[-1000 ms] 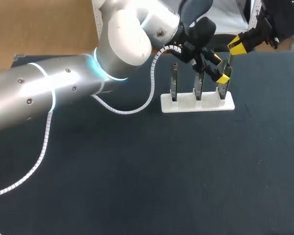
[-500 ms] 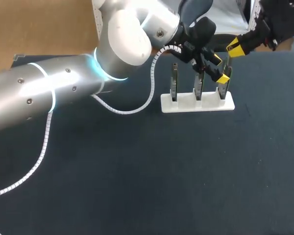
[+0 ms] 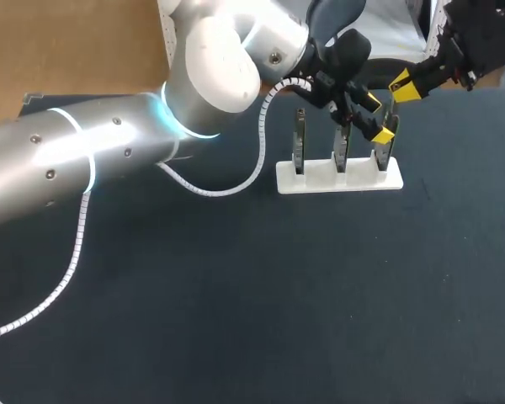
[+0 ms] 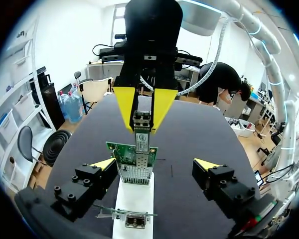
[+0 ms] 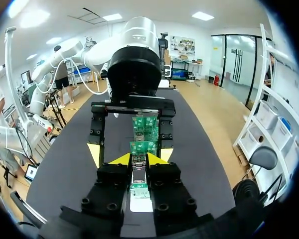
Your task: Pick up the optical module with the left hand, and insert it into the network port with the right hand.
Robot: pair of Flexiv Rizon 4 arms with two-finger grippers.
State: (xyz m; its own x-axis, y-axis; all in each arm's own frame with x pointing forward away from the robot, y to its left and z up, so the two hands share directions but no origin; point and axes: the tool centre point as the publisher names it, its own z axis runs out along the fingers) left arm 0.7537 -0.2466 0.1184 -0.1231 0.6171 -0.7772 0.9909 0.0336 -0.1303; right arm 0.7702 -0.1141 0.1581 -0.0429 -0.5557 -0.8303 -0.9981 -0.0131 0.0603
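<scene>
- Optical module point(image 4: 141, 130): a small metal cartridge. I judge it light, stiff and smooth-sided, so it could slip or cock in a loose pinch. It is best held on its two flat sides near the tail, with the nose left free.
- White stand point(image 3: 320, 178) on the dark tabletop point(image 3: 236, 295) carries three upright boards. The work is at the rightmost, a green network card point(image 4: 132, 152).
- Left gripper point(image 4: 156, 164) is released, its fingers spread wide on either side of that card and not pinching it.
- Right gripper point(image 5: 139, 159) is clenched on the module from two sides, holding it upright with its nose down at the network port point(image 4: 137, 169). How deep it sits I cannot tell.
- Card and port look delicate to me, so the push should be straight, never sideways.
</scene>
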